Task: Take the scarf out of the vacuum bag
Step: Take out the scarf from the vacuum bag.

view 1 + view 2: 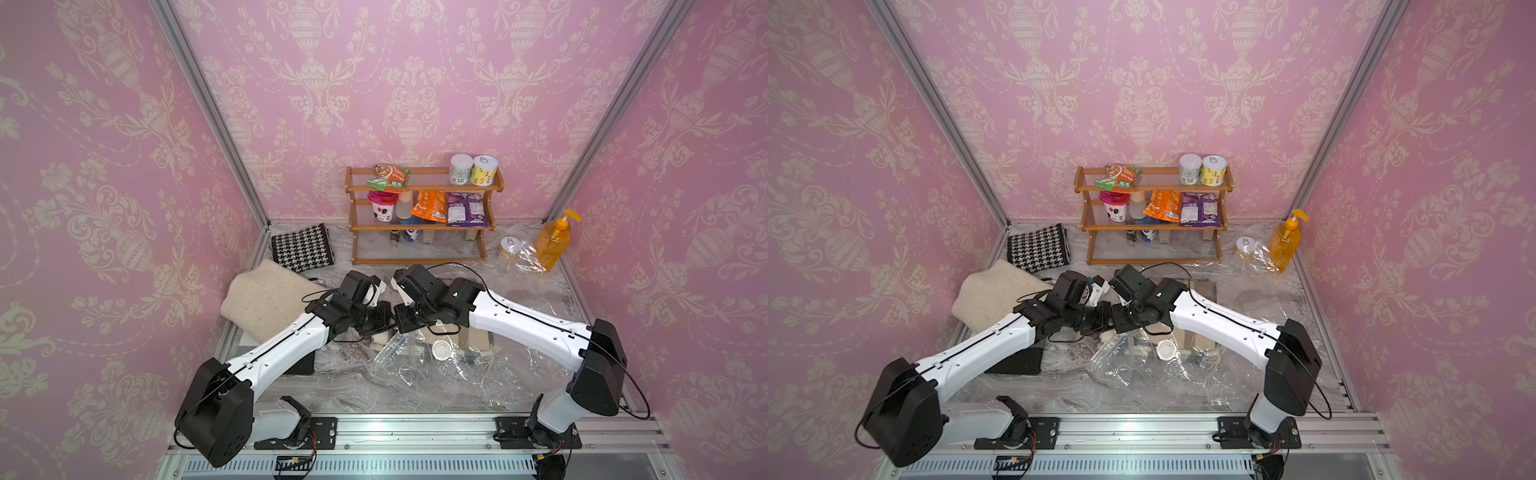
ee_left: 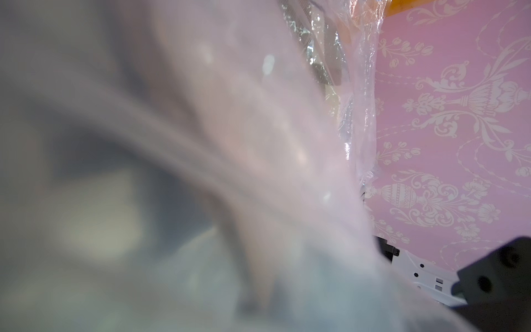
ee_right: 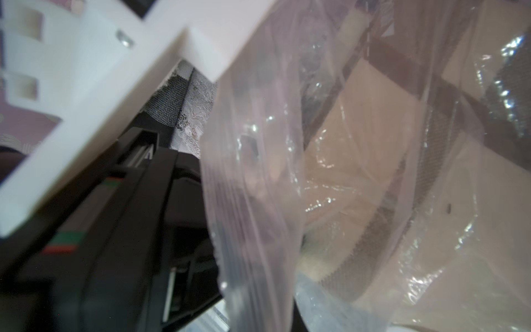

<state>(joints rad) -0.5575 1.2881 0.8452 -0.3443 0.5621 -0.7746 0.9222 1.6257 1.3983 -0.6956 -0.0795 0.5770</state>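
Vacuum bag (image 1: 419,374): I see it lying crinkled on the marble tabletop (image 1: 332,399), in front of the wooden rack (image 1: 419,227) and beneath both wrists. One edge of it rises towards the grippers.
Valve cap (image 1: 441,349): round and white, facing up on the bag's face, just on my side of the right wrist.
Scarf (image 3: 359,138): beige fabric crossed by dark bands. It lies inside the bag and I see it through the film.
Left gripper (image 1: 380,290): closed. In my left wrist view blurred folds of film gather towards it, so I read it as clamped on the vacuum bag.
Right gripper (image 1: 397,283): closed, almost tip to tip with the left one. The bag's ribbed mouth strip hangs across my right wrist view. The tips are hidden, so I cannot tell whether any film is pinched.
Far left corner: a houndstooth cloth (image 1: 301,249) lies flat, with a cream woolly cloth (image 1: 266,303) folded just in front of it.
Far right corner: an orange pump bottle (image 1: 552,243) stands upright.
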